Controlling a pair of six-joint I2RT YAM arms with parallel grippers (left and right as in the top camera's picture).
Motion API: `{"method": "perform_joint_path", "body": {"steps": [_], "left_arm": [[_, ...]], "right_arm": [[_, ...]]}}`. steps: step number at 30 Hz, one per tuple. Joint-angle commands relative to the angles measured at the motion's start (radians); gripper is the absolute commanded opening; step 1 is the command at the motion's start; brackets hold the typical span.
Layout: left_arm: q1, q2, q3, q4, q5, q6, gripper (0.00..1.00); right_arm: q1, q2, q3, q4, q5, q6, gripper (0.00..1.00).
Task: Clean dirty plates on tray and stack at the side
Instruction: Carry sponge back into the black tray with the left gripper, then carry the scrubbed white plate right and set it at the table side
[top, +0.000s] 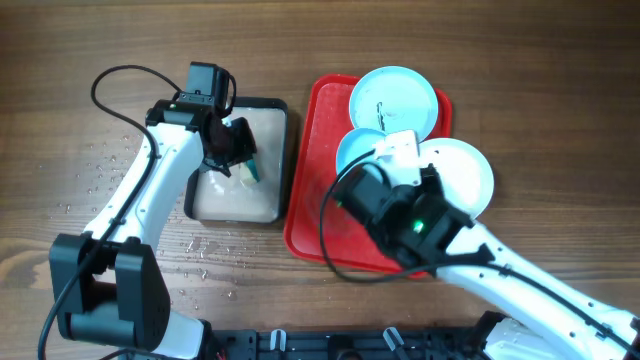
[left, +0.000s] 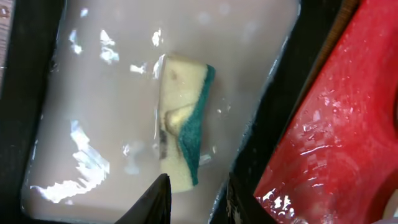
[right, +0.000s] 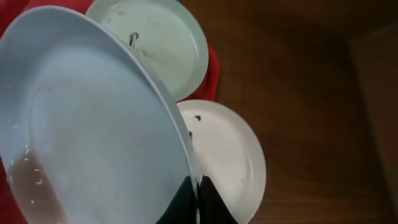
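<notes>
The right pincer (right: 198, 200) is clamped on the rim of the round pale blue plate (right: 93, 124), tilted above the big red plastic tray (top: 310, 200). Wet, it might slip out. Farther off, the left pincer (left: 196, 198) stands apart over the yellow-green sponge (left: 183, 118).

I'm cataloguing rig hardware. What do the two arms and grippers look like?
Left arm and right arm: white links, black joints, each trailing a looping black cable. The right one carries a green light. Left gripper and right gripper have black fingers.
</notes>
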Motion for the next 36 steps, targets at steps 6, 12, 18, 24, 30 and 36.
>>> {"method": "perform_joint_path", "body": {"steps": [6,12,18,24,30,36], "left_arm": [[0.006,-0.185,-0.005,-0.012,0.033,0.011,0.58],[0.006,-0.216,-0.005,-0.016,0.032,0.011,1.0],[0.006,-0.216,-0.005,-0.017,0.032,0.011,1.0],[0.006,-0.216,-0.005,-0.017,0.032,0.011,1.0],[0.006,-0.216,-0.005,-0.016,0.032,0.011,1.0],[0.006,-0.216,-0.005,-0.016,0.032,0.011,1.0]], "right_arm": [[0.222,-0.002,0.016,0.072,0.456,-0.25,0.04],[0.239,-0.002,0.016,0.238,0.484,-0.439,0.04],[0.24,-0.002,0.016,0.264,0.483,-0.439,0.04],[0.24,-0.002,0.016,0.264,0.422,-0.438,0.04],[0.24,-0.002,0.016,0.264,0.422,-0.437,0.04],[0.232,-0.002,0.013,0.249,0.191,-0.466,0.04]]}}
